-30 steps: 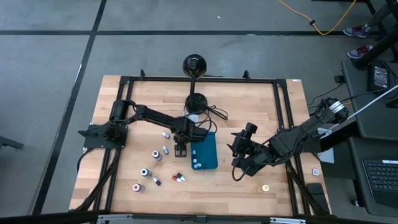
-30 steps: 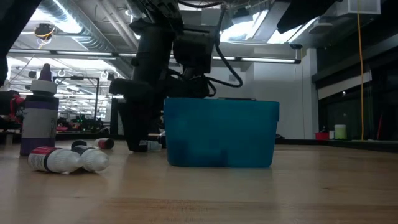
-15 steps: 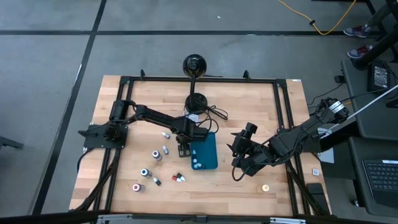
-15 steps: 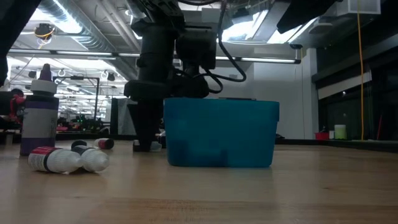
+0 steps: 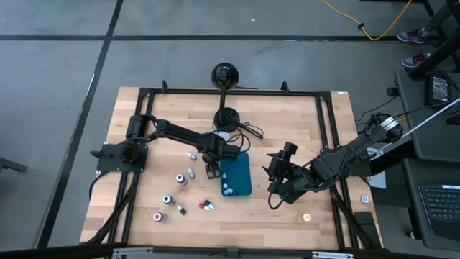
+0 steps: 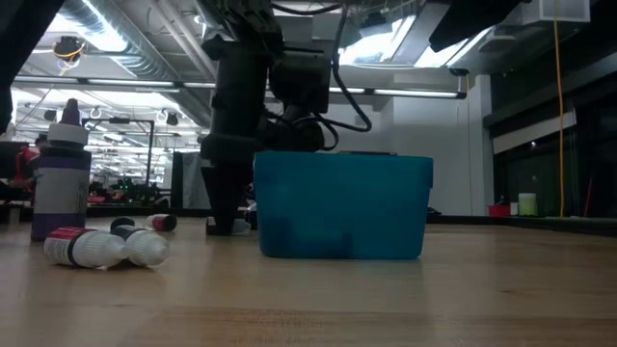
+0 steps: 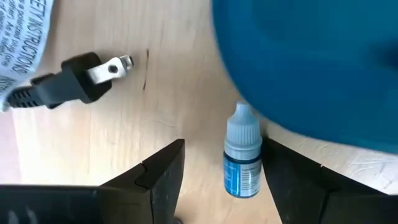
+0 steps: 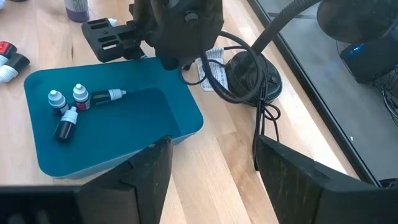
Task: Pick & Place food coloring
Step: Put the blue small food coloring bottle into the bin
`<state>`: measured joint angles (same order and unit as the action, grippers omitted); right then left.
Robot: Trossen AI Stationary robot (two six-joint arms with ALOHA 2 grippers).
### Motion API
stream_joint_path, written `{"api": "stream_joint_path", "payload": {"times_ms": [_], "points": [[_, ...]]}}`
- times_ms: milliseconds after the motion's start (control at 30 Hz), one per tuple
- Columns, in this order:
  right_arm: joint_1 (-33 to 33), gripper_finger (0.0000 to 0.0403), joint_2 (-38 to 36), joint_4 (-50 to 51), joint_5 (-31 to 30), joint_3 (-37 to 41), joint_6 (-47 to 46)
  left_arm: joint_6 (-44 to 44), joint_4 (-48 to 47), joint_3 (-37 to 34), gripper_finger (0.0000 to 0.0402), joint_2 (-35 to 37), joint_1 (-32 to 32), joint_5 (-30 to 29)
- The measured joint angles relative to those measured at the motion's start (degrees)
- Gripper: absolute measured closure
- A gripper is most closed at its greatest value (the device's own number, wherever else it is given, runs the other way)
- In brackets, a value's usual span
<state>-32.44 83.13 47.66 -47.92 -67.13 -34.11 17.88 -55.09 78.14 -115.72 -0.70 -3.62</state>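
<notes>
A small food coloring bottle [image 7: 242,157] with a whitish cap and blue label lies on the wood beside the teal tray's wall [image 7: 298,74]. My left gripper [image 7: 222,149] points straight down over it, open. Its fingers stand on either side of the bottle, which lies close to one finger. In the high view this gripper [image 5: 210,172] is at the tray's left edge [image 5: 222,176]. Several bottles [image 8: 69,102] lie inside the tray. My right gripper [image 8: 214,177] hangs open and empty above the table, right of the tray [image 5: 277,188].
More food coloring bottles lie scattered left of the tray [image 5: 181,178] [image 5: 167,199] [image 5: 207,206], and one sits near the front right [image 5: 307,216]. A black stand's base with its cable [image 5: 227,119] is behind the tray. A black plug [image 7: 81,78] lies by my left gripper.
My left gripper has rolled about its downward-pointing axis while staying in place beside the tray. The bottle under it has stayed on the table.
</notes>
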Motion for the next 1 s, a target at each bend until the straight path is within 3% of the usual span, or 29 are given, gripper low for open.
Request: {"api": "stream_joint_path", "payload": {"times_ms": [500, 1000], "points": [[0.0, 0.0171, 0.0, 0.2, 0.0, 0.0, 0.1, -0.5, 1.0, -1.2, 0.0204, -0.1, 0.1, 2.6], [0.0, 0.0171, 0.0, 0.2, 0.0, 0.0, -0.1, -0.4, 0.9, -1.4, 0.0336, 0.7, -1.2, 4.1]]}}
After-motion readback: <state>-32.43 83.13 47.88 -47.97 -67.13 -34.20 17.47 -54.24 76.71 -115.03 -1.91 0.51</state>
